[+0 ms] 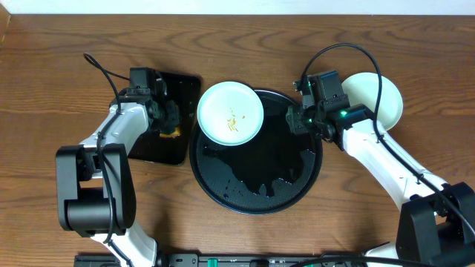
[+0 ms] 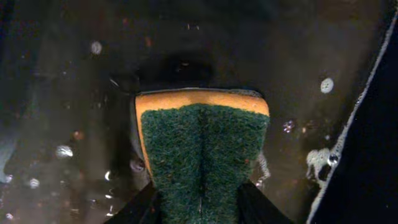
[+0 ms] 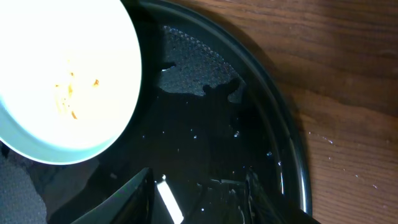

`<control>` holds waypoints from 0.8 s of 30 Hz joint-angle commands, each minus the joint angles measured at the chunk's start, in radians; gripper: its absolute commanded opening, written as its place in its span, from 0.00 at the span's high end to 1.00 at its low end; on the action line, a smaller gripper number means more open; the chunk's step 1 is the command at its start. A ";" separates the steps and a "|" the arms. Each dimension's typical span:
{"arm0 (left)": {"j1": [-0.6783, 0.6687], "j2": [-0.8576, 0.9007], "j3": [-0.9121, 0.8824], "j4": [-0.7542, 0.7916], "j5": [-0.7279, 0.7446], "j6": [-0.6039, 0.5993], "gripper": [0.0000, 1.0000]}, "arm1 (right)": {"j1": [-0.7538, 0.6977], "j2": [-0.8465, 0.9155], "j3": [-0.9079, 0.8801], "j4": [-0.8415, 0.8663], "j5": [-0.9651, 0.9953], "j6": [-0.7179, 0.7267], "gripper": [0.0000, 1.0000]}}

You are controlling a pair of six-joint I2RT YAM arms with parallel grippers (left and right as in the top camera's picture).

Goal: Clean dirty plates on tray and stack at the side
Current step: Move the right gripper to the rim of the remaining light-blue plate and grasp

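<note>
A pale mint-blue plate (image 1: 230,113) with orange-brown sauce smears lies on the upper left part of the round black tray (image 1: 260,178). It also shows in the right wrist view (image 3: 62,81), with the wet tray (image 3: 292,155) under it. My right gripper (image 1: 297,119) (image 3: 199,199) is open and empty, low over the tray's upper right part, to the right of the plate. A pale plate (image 1: 378,96) lies on the table right of the tray, partly hidden by the right arm. My left gripper (image 1: 169,127) (image 2: 199,208) is shut on a green and orange sponge (image 2: 202,143).
The sponge rests on a smaller rectangular black tray (image 1: 182,85) left of the round tray; its wet, foamy floor (image 2: 62,93) fills the left wrist view. Brown wooden table (image 1: 59,74) lies all around.
</note>
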 commanded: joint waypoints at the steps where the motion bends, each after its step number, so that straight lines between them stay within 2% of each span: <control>1: -0.003 -0.018 -0.013 -0.012 -0.015 -0.005 0.73 | 0.006 -0.019 0.016 0.004 -0.001 0.008 0.54; 2: -0.003 -0.018 -0.017 -0.011 -0.017 -0.005 0.81 | 0.006 -0.018 0.016 0.008 -0.001 0.008 0.53; 4: -0.003 -0.018 -0.018 -0.012 -0.017 -0.005 0.92 | 0.006 -0.010 0.015 0.017 -0.001 0.008 0.51; 8: -0.003 -0.028 -0.001 -0.035 -0.016 -0.005 0.93 | 0.006 0.036 0.015 0.035 -0.006 0.008 0.51; 14: -0.003 -0.093 0.058 -0.127 -0.016 -0.004 0.93 | 0.005 0.139 0.015 0.143 -0.118 0.011 0.53; 24: -0.003 -0.146 0.061 -0.159 -0.016 -0.001 0.93 | 0.008 0.281 0.015 0.312 -0.226 0.108 0.56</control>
